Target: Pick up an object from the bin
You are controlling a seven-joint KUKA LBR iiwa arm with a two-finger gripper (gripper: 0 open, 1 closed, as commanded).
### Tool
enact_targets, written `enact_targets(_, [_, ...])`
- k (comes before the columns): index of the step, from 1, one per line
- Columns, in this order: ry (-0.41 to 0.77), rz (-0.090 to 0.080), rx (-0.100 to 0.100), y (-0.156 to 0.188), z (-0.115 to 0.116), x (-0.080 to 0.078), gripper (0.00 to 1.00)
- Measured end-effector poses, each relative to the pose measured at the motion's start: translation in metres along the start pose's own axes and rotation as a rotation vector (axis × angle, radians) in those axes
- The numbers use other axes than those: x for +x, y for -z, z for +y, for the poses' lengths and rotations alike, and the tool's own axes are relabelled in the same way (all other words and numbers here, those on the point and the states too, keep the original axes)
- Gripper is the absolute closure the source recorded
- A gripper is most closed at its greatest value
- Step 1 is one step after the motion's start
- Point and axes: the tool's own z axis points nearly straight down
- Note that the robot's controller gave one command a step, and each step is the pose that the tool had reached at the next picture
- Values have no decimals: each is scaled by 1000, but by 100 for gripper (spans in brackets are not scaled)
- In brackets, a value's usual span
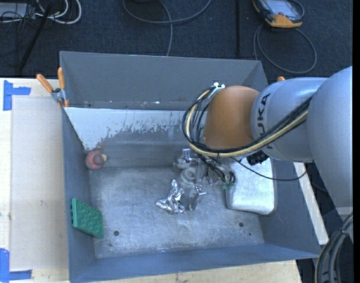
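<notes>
My gripper (195,200) reaches down into the middle of the bin, its metal fingers pointing at the floor. A crumpled silvery foil-like thing (171,200) lies right against the fingers on their left side, touching or nearly touching them. A white flat block (252,192) lies just to the right of the gripper, partly under the arm. I cannot make out how far apart the fingertips stand.
A small pink round thing (96,160) rests at the bin's left back wall. A green ribbed flat piece (87,217) leans in the front left corner. The arm with its orange cover and cables hangs over the bin's right half.
</notes>
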Motion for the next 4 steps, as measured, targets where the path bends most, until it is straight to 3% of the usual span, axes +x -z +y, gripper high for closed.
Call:
enact_targets(1, [32,0,0,0,43,13,0])
enact_targets(2, [31,-3,-1,2,42,12,100])
enact_targets(3, [50,-3,-1,123,60,9,100])
enact_targets(4, [451,0,1,219,-22,-5,100])
